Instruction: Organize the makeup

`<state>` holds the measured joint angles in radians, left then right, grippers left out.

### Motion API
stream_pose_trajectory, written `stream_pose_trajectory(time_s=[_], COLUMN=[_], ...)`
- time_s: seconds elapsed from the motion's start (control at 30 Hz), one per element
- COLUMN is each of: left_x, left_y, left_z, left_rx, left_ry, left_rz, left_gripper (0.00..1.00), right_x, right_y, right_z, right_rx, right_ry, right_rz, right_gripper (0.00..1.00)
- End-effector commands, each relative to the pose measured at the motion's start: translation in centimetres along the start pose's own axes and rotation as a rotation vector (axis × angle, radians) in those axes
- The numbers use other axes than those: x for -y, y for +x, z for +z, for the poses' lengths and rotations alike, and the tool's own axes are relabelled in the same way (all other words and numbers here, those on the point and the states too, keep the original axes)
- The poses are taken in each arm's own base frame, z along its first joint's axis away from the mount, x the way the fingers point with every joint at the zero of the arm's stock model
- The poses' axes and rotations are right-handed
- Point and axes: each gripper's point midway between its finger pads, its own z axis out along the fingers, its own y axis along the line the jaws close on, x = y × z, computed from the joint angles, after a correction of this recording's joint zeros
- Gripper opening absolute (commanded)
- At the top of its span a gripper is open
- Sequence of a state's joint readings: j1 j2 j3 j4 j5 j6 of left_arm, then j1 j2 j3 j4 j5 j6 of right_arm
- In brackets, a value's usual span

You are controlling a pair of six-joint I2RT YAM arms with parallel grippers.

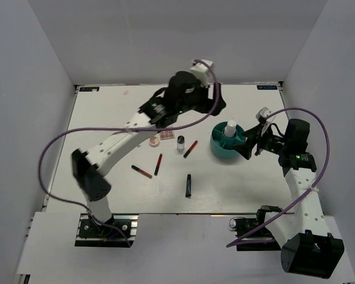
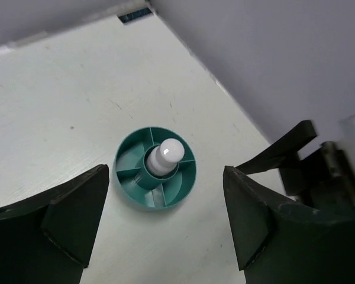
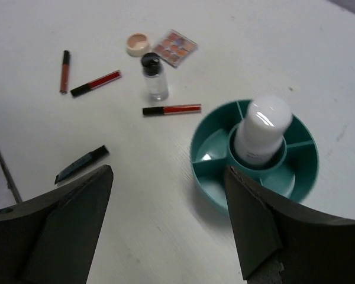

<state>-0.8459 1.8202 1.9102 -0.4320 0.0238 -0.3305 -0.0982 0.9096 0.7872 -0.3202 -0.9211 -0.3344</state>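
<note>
- The white counter [image 1: 106, 112] carries everything I am working with.
- My left hand [image 2: 165, 201] is up at the far middle, above the counter. Its fingers are spread wide with nothing between them, and its camera looks down on the tub.
- My right hand [image 3: 168, 177] sits just right of the tub. Its fingers are also spread wide and hold nothing.
- The teal divided tub [image 1: 220, 149] stands right of the middle. The wedge compartments I can see hold nothing.
- A white bottle [image 1: 230, 127] stands upright in the tub's centre cup.
- A small clear bottle with a dark cap [image 1: 180, 144] stands upright on the counter, left of the tub and apart from it.
- A square pink-toned palette [image 1: 167, 135] lies flat just to the far left of that bottle.
- A round beige compact [image 1: 155, 141] lies just left of the palette.
- A red-and-black tube [image 1: 191, 149] lies flat between the capped bottle and the tub, touching neither.
- A second red-and-black tube [image 1: 158, 164] lies near the compact's near side.
- A third, darker red tube [image 1: 141, 171] lies just left of that one.
- A black tube [image 1: 189, 185] lies alone, nearest to me, near the middle of the counter.
</note>
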Motion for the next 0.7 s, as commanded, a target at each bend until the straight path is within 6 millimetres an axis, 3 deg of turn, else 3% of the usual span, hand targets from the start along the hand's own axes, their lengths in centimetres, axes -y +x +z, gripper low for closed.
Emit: stream_pose_trajectory(time_s=[0.0,0.03,0.07,0.1,0.13,0.17,0.2,0.23,0.27,0.3,0.33,0.37,0.4,0.43,0.5,0.53,0.63,0.67], left_x=[-1.8,-2.2,-2.7,-4.0,-4.4,-5.3,-6.5,-7.7,-7.6,-8.6,-9.1,-9.0,-9.3,-10.1,-10.2,-10.8,-11.1,-11.2], left_y=[-1.7,-0.9,-1.5,1.8,1.6,2.4,5.4,6.5,6.2,8.6,9.5,9.2,9.9,12.1,12.8,14.6,16.5,16.8], left_z=[-5.9,-6.7,-9.0,-9.3,-11.7,-12.7,-13.3,-14.4,-16.8,-17.5,-18.6,-20.8,-21.6,-22.3,-24.3,-24.8,-26.3,-26.5], left_rx=[0.082,0.073,0.099,0.039,0.073,0.072,0.026,0.026,0.066,0.039,0.043,0.089,0.099,0.070,0.110,0.079,0.064,0.059], left_ry=[-0.108,-0.128,-0.147,-0.190,-0.216,-0.250,-0.292,-0.347,-0.345,-0.378,-0.412,-0.407,-0.422,-0.460,-0.456,-0.485,-0.510,-0.515], left_rz=[-0.033,-0.062,-0.085,-0.098,-0.143,-0.171,-0.191,-0.243,-0.275,-0.295,-0.347,-0.389,-0.449,-0.468,-0.556,-0.570,-0.635,-0.645], left_gripper=[0.87,0.88,0.88,0.88,0.88,0.88,0.88,0.85,0.84,0.82,0.79,0.78,0.77,0.77,0.76,0.76,0.77,0.77], right_x=[-3.1,-3.5,-3.5,-3.6,-4.0,-3.7,-4.8,-4.9,-4.9,-4.9,-5.5,-5.4,-5.4,-6.0,-5.6,-6.6,-5.3,-6.4], right_y=[-2.1,-2.2,-2.5,-2.6,-2.7,-3.1,-3.0,-3.1,-3.4,-3.5,-3.7,-3.8,-3.6,-3.5,-3.6,-3.6,-3.5,-3.2], right_z=[0.2,0.4,0.4,0.8,1.1,1.1,2.1,2.4,2.8,3.6,4.4,4.9,6.3,7.3,9.5,10.7,13.5,14.5], right_rx=[0.080,0.081,0.081,0.075,0.071,0.069,0.055,0.048,0.047,0.029,0.024,0.016,-0.024,-0.041,-0.073,-0.089,-0.174,-0.205], right_ry=[-0.204,-0.218,-0.223,-0.231,-0.244,-0.235,-0.278,-0.282,-0.282,-0.275,-0.288,-0.281,-0.273,-0.286,-0.240,-0.255,-0.197,-0.223], right_rz=[-0.181,-0.198,-0.227,-0.240,-0.257,-0.276,-0.292,-0.301,-0.318,-0.320,-0.331,-0.337,-0.339,-0.345,-0.321,-0.319,-0.246,-0.238], right_gripper=[0.82,0.82,0.82,0.82,0.82,0.81,0.81,0.80,0.79,0.78,0.77,0.76,0.75,0.75,0.74,0.74,0.73,0.73])
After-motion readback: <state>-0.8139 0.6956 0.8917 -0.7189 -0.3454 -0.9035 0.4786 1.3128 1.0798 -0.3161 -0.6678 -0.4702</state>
